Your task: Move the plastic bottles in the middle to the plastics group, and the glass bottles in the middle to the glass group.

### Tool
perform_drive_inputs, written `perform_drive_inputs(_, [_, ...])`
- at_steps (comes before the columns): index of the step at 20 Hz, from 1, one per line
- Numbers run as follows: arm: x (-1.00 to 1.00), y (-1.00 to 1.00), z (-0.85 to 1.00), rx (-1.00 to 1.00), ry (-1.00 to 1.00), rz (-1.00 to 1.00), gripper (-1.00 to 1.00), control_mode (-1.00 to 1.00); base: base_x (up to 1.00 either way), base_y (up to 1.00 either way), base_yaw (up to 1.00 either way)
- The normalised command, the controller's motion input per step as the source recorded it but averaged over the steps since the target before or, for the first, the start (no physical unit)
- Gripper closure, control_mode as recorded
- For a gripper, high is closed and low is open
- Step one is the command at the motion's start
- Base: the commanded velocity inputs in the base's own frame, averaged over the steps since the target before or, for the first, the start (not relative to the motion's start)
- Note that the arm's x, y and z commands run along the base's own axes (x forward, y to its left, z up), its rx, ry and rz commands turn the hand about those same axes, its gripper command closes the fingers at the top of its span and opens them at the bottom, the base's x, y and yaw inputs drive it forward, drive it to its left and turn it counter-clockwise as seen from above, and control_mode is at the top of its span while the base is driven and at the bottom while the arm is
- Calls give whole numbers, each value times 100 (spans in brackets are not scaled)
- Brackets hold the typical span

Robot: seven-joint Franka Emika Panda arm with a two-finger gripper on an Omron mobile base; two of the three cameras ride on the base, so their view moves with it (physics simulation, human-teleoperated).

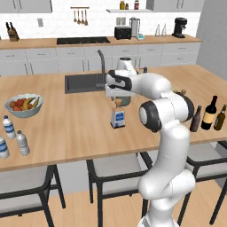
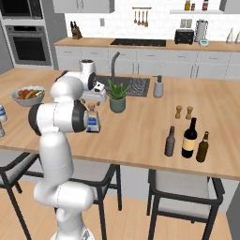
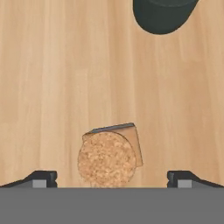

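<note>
We see the claw [image 3: 111, 177] fully open and holding nothing. It points straight down at the middle of the bench [image 1: 66, 119]. Between its tips stands a small cork-stoppered container [image 3: 107, 159], with the dark plant pot [image 3: 162, 15] just behind it. Neither of these belongs to the task.

The task's things lie well apart from the claw, to both sides. The grey water bottle [image 1: 22, 142] stands upright at the left end of the bench, near the front edge and just beside the two blue-labelled bottles [image 1: 9, 127]. The small black glass bottle [image 2: 170, 141] stands upright near the right end, close beside the wine bottle [image 2: 190, 137], with the brown bottle [image 2: 202, 146] on the far side of that. We judge that both already stand with their groups, so perhaps little is left to do.

The arm is folded: the elbow is raised over the front edge and the forearm reaches forward to the centre. For either bottle it would have to swing far sideways.
</note>
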Motion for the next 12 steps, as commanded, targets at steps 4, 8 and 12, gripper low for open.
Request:
perform_drive_inputs(4, [41, 7, -31, -7, 0, 1, -100, -100, 0, 0, 0])
perform_drive_inputs(8, [18, 7, -22, -4, 0, 1, -100, -100, 0, 0, 0])
perform_drive_inputs(12, [-7, 0, -2, -4, 0, 0, -100, -100, 0, 0, 0])
